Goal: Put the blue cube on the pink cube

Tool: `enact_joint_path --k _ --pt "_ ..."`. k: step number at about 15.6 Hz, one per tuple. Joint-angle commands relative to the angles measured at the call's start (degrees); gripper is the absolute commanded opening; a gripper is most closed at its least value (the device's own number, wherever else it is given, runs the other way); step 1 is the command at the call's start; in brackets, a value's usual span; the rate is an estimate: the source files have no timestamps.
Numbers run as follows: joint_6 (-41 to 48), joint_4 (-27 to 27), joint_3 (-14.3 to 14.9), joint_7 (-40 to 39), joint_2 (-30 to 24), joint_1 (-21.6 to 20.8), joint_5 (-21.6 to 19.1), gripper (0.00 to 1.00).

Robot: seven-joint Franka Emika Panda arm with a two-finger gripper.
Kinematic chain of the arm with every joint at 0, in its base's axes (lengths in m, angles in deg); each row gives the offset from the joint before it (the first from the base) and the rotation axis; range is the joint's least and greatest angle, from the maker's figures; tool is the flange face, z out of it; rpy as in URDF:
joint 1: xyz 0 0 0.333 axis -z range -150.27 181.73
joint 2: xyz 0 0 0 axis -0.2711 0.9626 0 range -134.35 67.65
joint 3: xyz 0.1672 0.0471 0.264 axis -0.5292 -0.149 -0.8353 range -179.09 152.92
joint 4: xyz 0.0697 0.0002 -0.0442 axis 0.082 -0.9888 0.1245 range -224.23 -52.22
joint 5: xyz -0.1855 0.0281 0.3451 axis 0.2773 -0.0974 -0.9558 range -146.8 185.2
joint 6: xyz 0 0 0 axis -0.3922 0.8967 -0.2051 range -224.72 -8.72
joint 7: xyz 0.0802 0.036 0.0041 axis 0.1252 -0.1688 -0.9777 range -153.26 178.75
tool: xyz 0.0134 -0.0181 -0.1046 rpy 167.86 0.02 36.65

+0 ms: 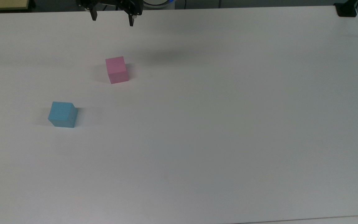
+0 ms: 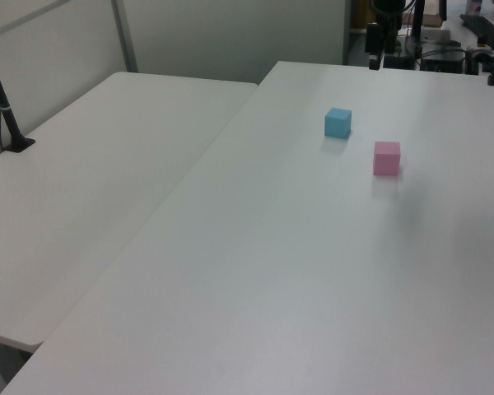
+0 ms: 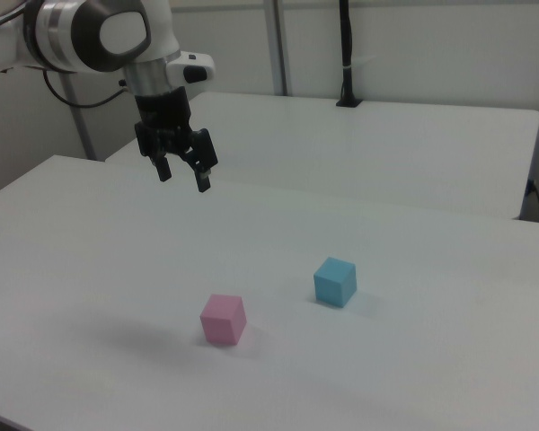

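The blue cube [image 1: 62, 114] [image 2: 338, 123] [image 3: 335, 281] rests on the white table [image 1: 216, 130], toward the top view's left. The pink cube [image 1: 117, 69] [image 2: 386, 158] [image 3: 223, 320] sits on the table apart from it, nearer the top view's upper middle. My gripper [image 1: 112, 19] [image 3: 183, 177] hangs high above the table at the top view's upper edge, beyond the pink cube. Its two black fingers [image 3: 203, 180] are spread wide with nothing between them. Neither cube is touched.
A second white table [image 2: 90, 181] [image 3: 386, 144] adjoins this one. A black post [image 2: 4, 107] [image 3: 346, 54] is clamped to it. A black clamp [image 1: 346, 10] sits at the top view's upper right corner. Cables and equipment [image 2: 445, 49] lie past the left view's far edge.
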Motion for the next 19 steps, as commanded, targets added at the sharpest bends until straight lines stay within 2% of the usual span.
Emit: enact_joint_path --k 1,15,19 --pt "-0.2 0.2 0.4 -0.2 1.3 -1.7 0.7 1.00" --pt "-1.0 0.5 0.5 -0.9 1.4 -1.4 0.4 1.00" --pt "-7.8 1.4 0.7 -3.1 4.4 -0.2 0.5 1.00"
